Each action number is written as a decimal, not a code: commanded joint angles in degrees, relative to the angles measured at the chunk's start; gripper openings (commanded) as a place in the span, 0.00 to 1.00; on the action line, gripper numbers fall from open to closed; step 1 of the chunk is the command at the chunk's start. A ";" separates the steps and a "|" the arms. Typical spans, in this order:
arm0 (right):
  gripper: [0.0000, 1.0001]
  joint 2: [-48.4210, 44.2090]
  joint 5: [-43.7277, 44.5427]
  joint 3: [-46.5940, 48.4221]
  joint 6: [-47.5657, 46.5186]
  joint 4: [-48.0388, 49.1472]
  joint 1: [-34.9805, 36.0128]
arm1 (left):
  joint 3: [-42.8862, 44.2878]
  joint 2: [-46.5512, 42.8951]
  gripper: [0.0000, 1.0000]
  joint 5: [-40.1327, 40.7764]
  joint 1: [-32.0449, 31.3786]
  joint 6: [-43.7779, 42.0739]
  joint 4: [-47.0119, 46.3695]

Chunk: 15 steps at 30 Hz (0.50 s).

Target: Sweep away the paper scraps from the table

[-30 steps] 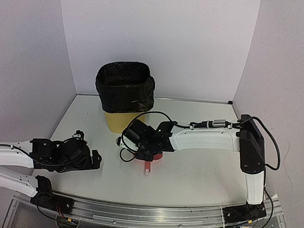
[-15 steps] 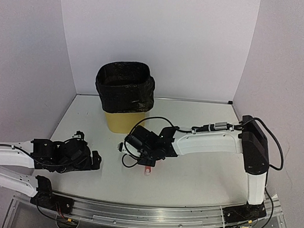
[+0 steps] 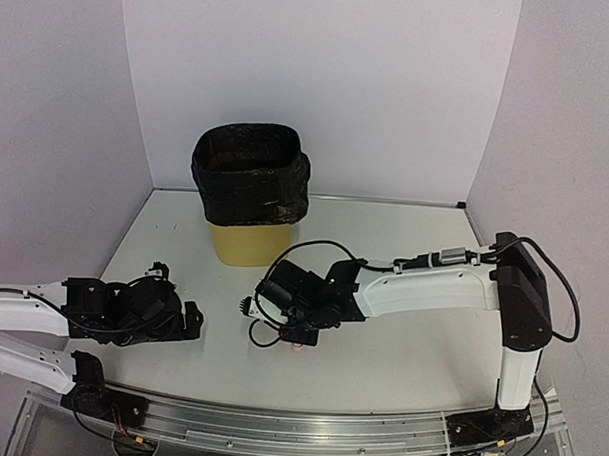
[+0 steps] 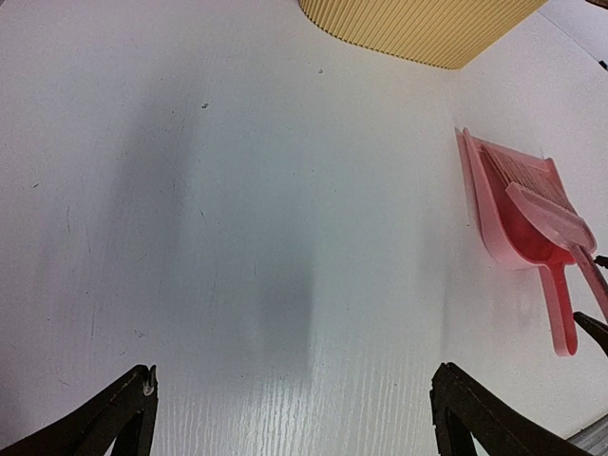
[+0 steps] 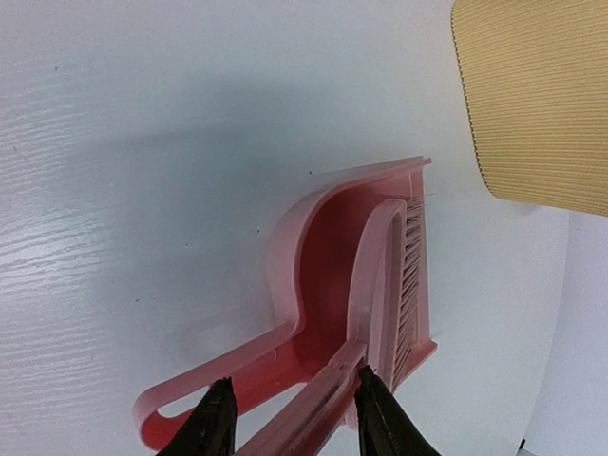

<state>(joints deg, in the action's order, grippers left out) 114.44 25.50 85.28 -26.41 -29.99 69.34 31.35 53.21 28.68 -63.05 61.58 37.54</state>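
- No paper scraps show in any view: the table (image 3: 410,367) is bare white wherever it is visible, in the middle, to the left, and around the tools.
- A pink dustpan (image 5: 285,247) lies flat mid-table, just nearer than the yellow bin (image 3: 246,244) with its black liner. The pink brush (image 5: 378,275) lies inside the pan, its handle running alongside the pan's handle.
- The right gripper (image 5: 294,418) hangs low over that handle. Its fingers are partly spread, one on each side, with a gap showing, so nothing is pinched.
- The left gripper (image 4: 294,385) is spread wide over bare table at the near left, holding nothing.
- Judging by this, the sweeping looks yet to begin, with the right gripper opening and coming down to take the brush.
- The next move probably calls for the right claw to go on down and close on the brush handle to pick it up.
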 commanded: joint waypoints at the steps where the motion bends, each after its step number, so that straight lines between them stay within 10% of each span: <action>1: 0.49 -5.20 -2.99 -0.73 2.35 -0.34 0.45 | 0.29 0.15 1.00 1.10 0.20 0.03 0.86; 15: 0.71 -10.68 -10.44 -4.12 4.35 -0.34 1.30 | 0.73 -0.49 1.00 0.98 0.23 -0.24 1.91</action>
<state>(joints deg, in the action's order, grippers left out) 107.78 20.42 82.16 -23.62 -30.09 70.10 31.35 53.21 28.67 -63.05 61.54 37.71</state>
